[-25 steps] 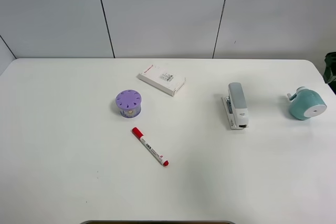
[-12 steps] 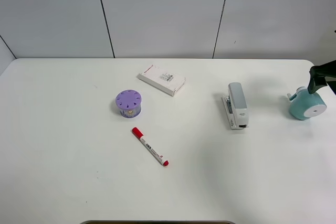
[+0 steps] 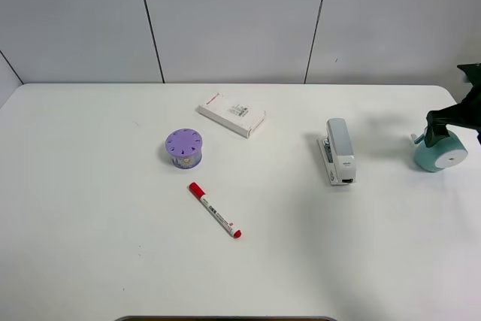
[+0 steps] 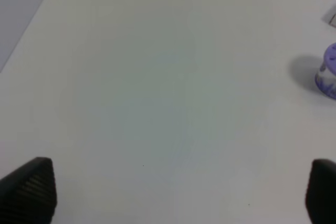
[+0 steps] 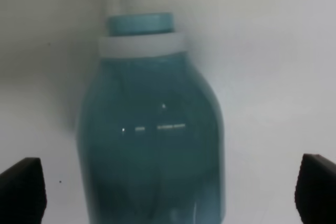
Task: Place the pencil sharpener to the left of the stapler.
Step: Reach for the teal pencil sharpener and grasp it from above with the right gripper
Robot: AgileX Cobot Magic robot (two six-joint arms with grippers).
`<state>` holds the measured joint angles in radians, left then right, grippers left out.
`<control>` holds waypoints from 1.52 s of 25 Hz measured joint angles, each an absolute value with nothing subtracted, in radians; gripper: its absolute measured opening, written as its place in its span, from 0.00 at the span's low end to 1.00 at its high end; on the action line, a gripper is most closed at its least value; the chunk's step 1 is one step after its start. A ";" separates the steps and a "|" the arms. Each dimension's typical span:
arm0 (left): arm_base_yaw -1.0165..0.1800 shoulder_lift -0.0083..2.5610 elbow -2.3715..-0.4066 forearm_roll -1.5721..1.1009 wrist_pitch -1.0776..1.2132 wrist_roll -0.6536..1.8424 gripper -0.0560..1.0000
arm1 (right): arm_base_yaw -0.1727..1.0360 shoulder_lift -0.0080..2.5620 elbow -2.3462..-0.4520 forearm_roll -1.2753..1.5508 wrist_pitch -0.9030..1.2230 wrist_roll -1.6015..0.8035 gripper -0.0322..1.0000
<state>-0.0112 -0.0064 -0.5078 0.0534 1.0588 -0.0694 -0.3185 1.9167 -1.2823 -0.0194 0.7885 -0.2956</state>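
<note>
The mint-teal pencil sharpener (image 3: 442,152) lies at the table's far right, white face toward the front. In the right wrist view its body (image 5: 152,129) fills the centre. My right gripper (image 3: 443,127) hangs open just over its rear part, and its two fingertips (image 5: 21,190) stand wide apart on either side of the body without touching it. The grey and white stapler (image 3: 340,151) lies left of the sharpener, apart from it. My left gripper (image 4: 173,192) is open over bare table and does not show in the high view.
A purple holed cylinder (image 3: 184,147) sits left of centre and also shows as a purple cylinder (image 4: 328,72) in the left wrist view. A flat white box (image 3: 231,113) lies behind it, and a red-capped marker (image 3: 215,210) in front. The table's right edge runs close by the sharpener.
My right gripper has come in from the right edge and dropped lower over the sharpener. Nothing on the table has moved.
</note>
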 joint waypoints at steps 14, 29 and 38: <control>-0.011 -0.006 -0.508 0.053 1.059 -0.069 0.96 | -0.319 2.042 -1.282 -0.018 0.712 -0.299 0.94; -0.011 -0.006 -0.508 0.053 1.059 -0.069 0.96 | -0.319 2.089 -1.282 -0.015 0.683 -0.299 0.94; -0.011 -0.006 -0.508 0.054 1.059 -0.069 0.96 | -0.317 2.089 -1.282 0.000 0.677 -0.302 0.69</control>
<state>-0.0112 -0.0064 -0.5078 0.0536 1.0588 -0.0694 -0.3174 2.0891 -1.2823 0.0000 0.6770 -0.3023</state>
